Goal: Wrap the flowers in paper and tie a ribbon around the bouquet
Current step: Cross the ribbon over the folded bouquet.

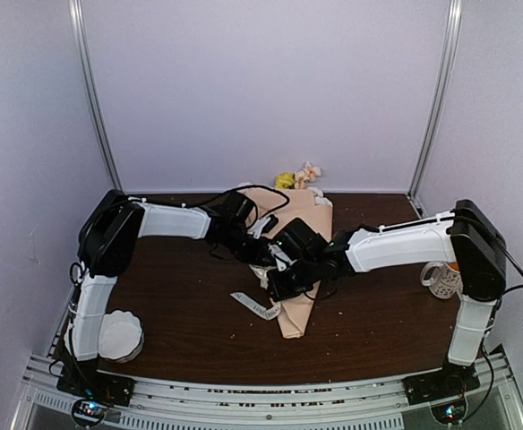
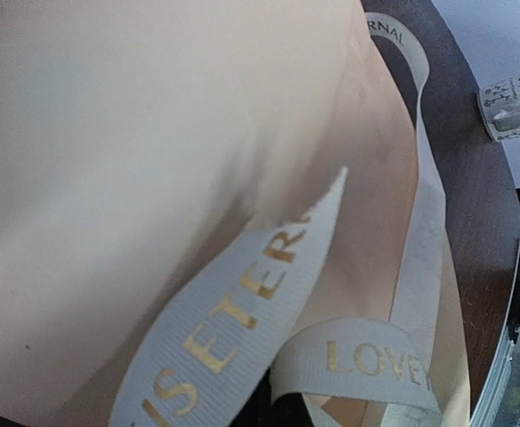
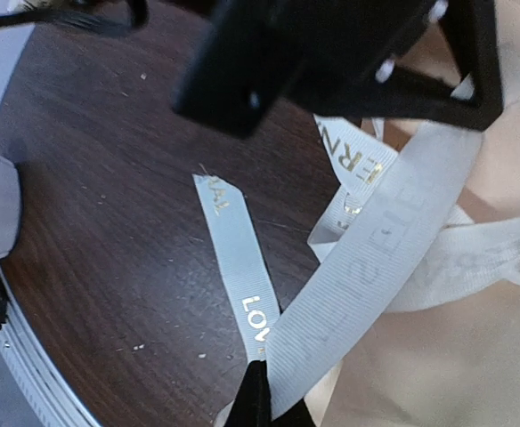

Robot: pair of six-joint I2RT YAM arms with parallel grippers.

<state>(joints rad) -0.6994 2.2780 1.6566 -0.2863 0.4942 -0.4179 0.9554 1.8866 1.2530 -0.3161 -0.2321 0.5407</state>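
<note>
The left gripper (image 1: 264, 255) and right gripper (image 3: 258, 402) each pinch shut on the one ribbon (image 3: 367, 267), stretched between them over the one bouquet (image 1: 297, 315) underneath.

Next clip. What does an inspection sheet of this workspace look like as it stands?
Surface: dark wood table, with pale crumbs scattered on it.
Job's things: peach paper bouquet lies across the centre, blossoms at the far end; ribbon is looped over the cone, one tail flat on the table.
Clutter: white scalloped bowl near left; mug at right.
Grippers: left gripper shut, apparently on the ribbon; right gripper shut on the ribbon.
Cables: black cables arch over the left wrist.
Surroundings: plain pale walls, metal posts.
</note>
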